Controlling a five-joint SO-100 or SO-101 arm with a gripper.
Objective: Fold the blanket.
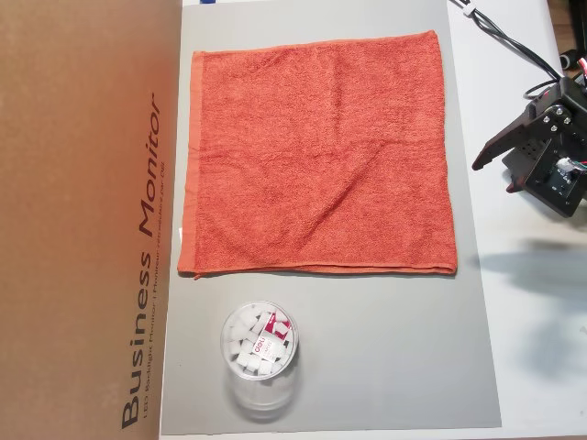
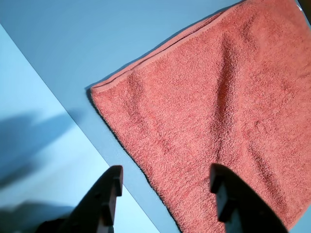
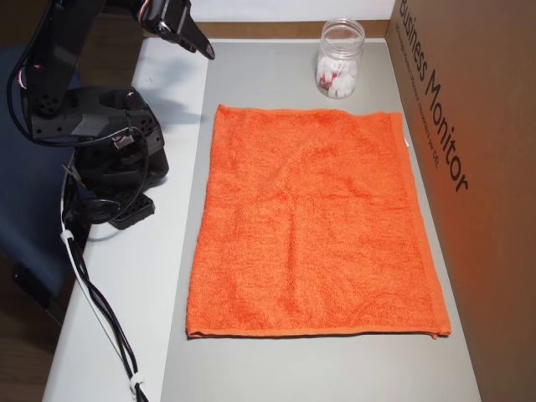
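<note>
Your towel [image 1: 321, 156] lies flat, folded in half, on the mat [image 1: 385, 348]. A cup [image 1: 260, 353] sits at its 6 o'clock. Your claw [image 2: 165, 187] hovers partly open, empty, beside one edge.

Black plastic arm [image 3: 79, 126], black cables [image 3: 100, 310], dark hand [image 2: 165, 204]

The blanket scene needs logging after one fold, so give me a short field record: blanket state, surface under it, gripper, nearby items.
blanket: orange-red blanket lying flat, folded in half, faint creases
surface: grey mat on a white table
gripper: gripper open, empty, above the white table near one blanket edge, not touching the cloth
nearby: clear cup holding small white pieces, on the mat, apart from the blanket
beside the mat: cardboard box printed "Business Monitor"
fold progress: folded once
</note>
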